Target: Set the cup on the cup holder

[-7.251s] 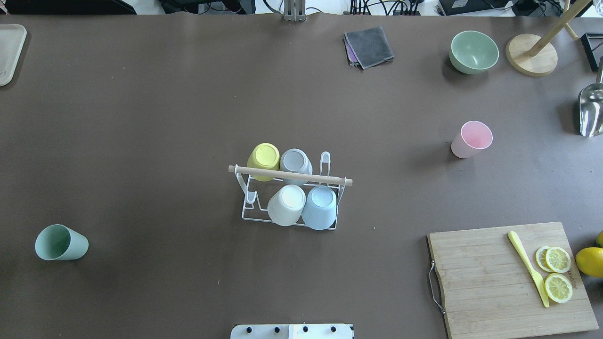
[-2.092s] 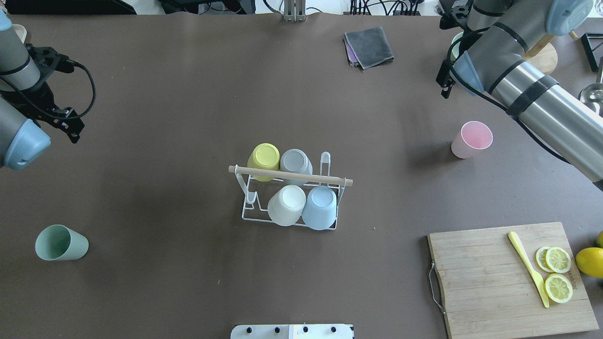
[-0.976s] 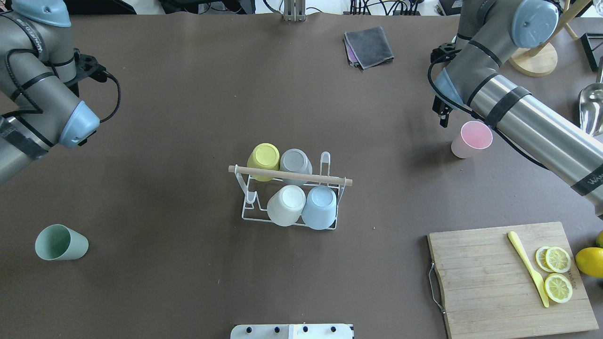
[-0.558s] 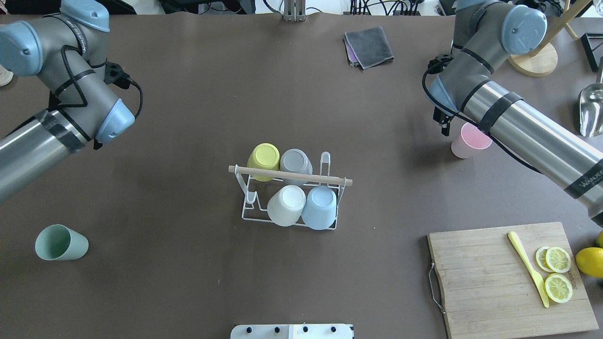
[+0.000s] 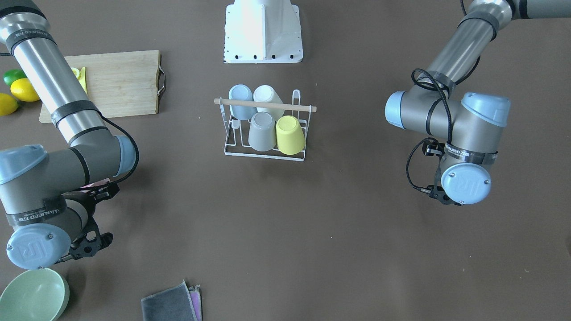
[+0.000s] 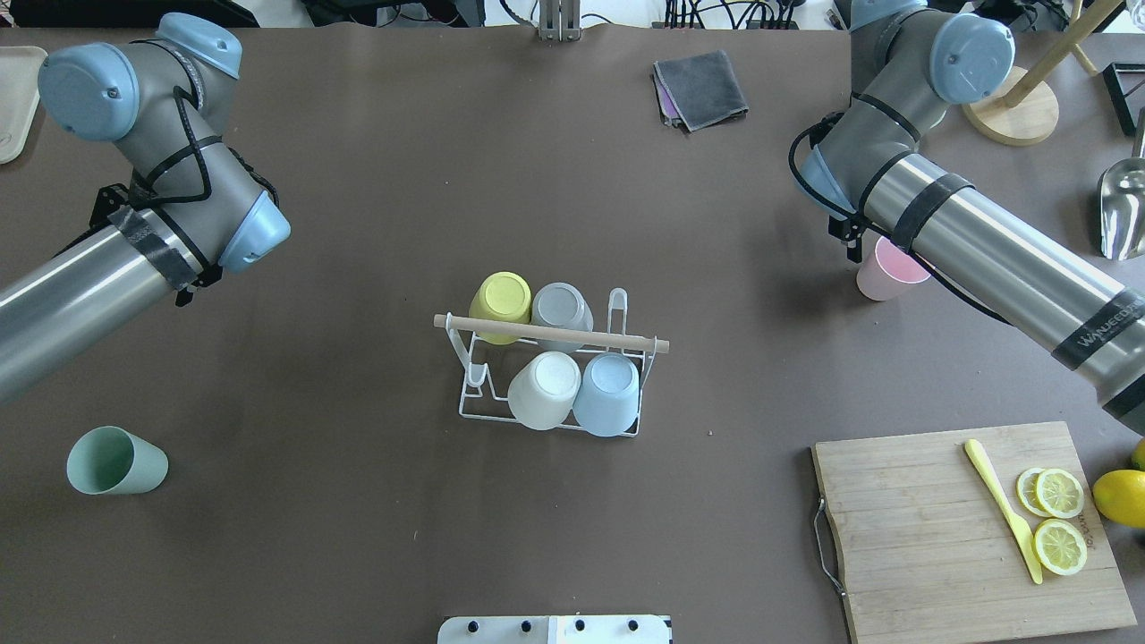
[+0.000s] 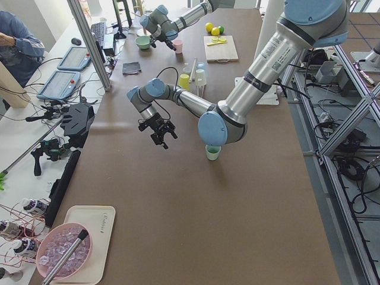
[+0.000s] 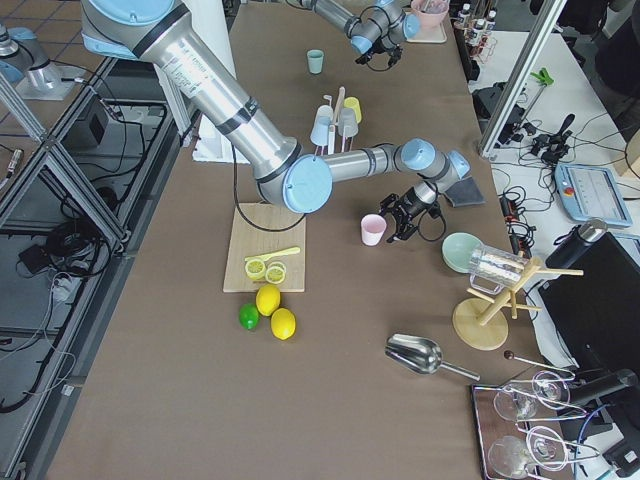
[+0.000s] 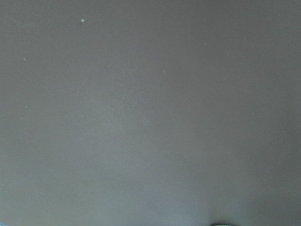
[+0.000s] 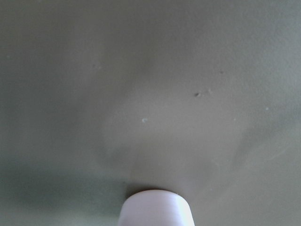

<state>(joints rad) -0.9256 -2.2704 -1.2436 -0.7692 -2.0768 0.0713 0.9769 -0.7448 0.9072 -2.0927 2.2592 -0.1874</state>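
The white wire cup holder (image 6: 472, 390) with its wooden rod stands mid-table, with yellow, grey, white and blue cups upside down on it. A pink cup (image 6: 877, 277) stands upright on the right. My right gripper (image 8: 403, 222) hovers just beyond it, open, holding nothing. The right wrist view shows the pink cup's (image 10: 156, 208) base at its bottom edge. A green cup (image 6: 116, 461) stands at the near left. My left gripper (image 7: 162, 135) hangs open over bare table, well away from the green cup (image 7: 212, 152).
A cutting board (image 6: 939, 528) with lemon slices and a yellow knife lies near right, beside a lemon (image 6: 1120, 497). At the far right are a grey cloth (image 6: 702, 88), a wooden stand (image 6: 1009, 103) and a metal scoop (image 6: 1123, 210). A green bowl (image 5: 33, 296) sits there too.
Both arms have swung in from the sides. The right wrist has come down beside the pink cup and the left arm has moved toward the table's left middle. No cup has moved.
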